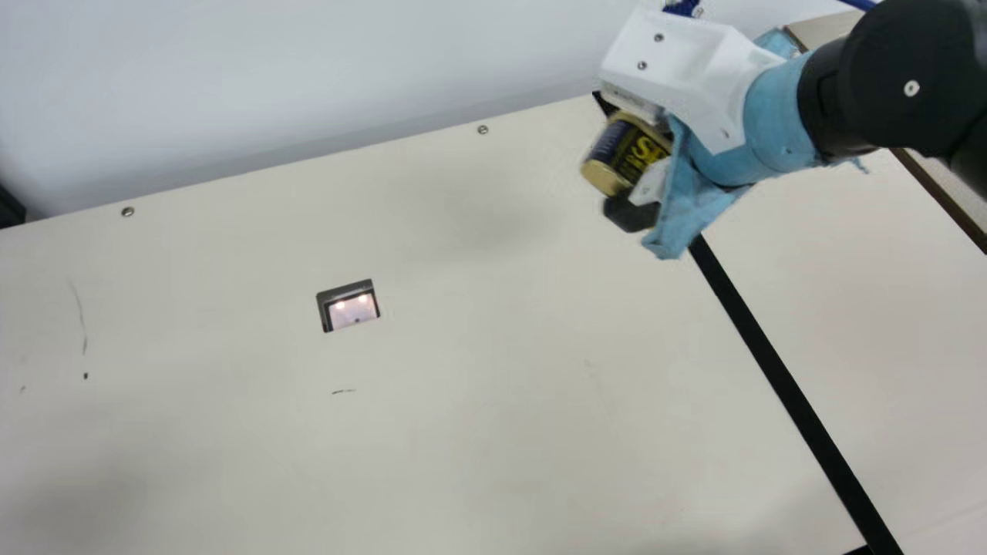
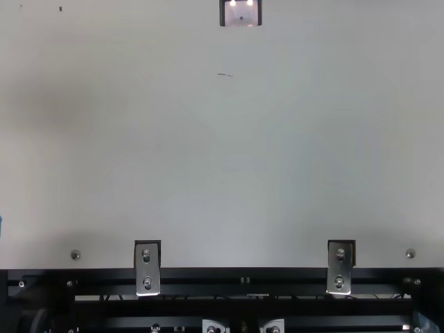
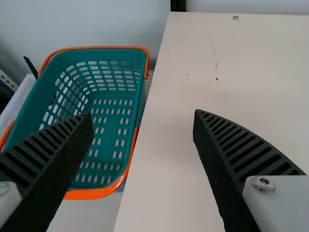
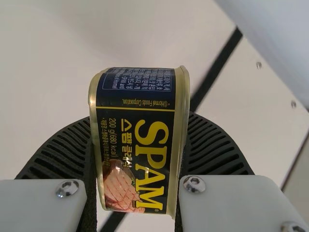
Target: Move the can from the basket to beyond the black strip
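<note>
Right gripper [image 4: 138,118] clamped on can [image 4: 137,145] across its ends; likely stiff, dense, slick, so I'd grip centred. Left gripper's [image 3: 143,113] 2 fingers apart.

Basket [image 3: 116,56] teal, orange rim; can [image 4: 140,113] navy, yellow lettering, gold edges.

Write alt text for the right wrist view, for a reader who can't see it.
Dark blue can with gold rims, held by the right gripper, a black ribbed jaw on each side. Behind, a black strip crosses the cream table diagonally.
</note>
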{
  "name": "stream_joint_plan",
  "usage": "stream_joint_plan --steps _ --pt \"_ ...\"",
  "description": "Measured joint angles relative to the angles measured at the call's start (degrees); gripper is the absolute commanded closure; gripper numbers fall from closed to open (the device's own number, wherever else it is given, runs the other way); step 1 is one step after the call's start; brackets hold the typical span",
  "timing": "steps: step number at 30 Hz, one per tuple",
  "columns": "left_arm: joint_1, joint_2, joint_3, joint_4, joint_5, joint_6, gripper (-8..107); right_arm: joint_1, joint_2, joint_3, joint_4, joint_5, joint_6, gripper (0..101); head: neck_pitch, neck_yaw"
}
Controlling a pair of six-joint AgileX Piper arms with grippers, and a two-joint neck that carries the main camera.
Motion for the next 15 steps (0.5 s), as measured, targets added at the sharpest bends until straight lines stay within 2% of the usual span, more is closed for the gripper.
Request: stream_joint_plan --steps 7,15 --pt "0.00 0.00 0.00 0.00 0.00 0.00 9 -3.43 -0.62 1.02 -10.95 5.96 -0.61 101 0.00 -2.35" --pt "0.00 0.00 0.00 0.00 0.00 0.00 9 -8.86 0.22 2.22 -15.66 7.01 -3.62 101 0.00 -4.11"
